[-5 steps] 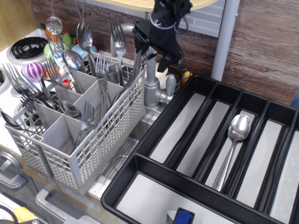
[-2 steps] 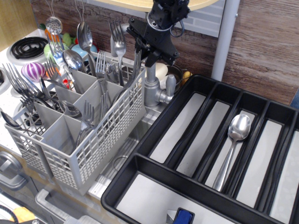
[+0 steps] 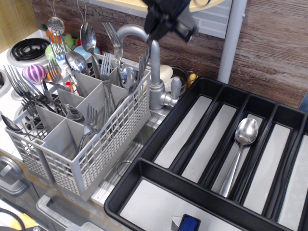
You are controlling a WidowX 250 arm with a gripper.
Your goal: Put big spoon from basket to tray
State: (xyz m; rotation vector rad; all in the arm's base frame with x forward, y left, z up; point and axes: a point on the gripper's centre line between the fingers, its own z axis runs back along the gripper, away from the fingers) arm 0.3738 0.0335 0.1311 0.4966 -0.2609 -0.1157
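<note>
One grey basket (image 3: 96, 159) and one black tray (image 3: 159, 137) are present. The tray holds one spoon (image 3: 239, 151); its long compartments number five in view. One faucet (image 3: 153, 72) stands between them; the cutlery crowded in the basket overlaps too much for a count.

My single camera looks down from high in front (slightly angled), close over basket (image 3: 82, 130) and tray (image 3: 159, 139).
</note>
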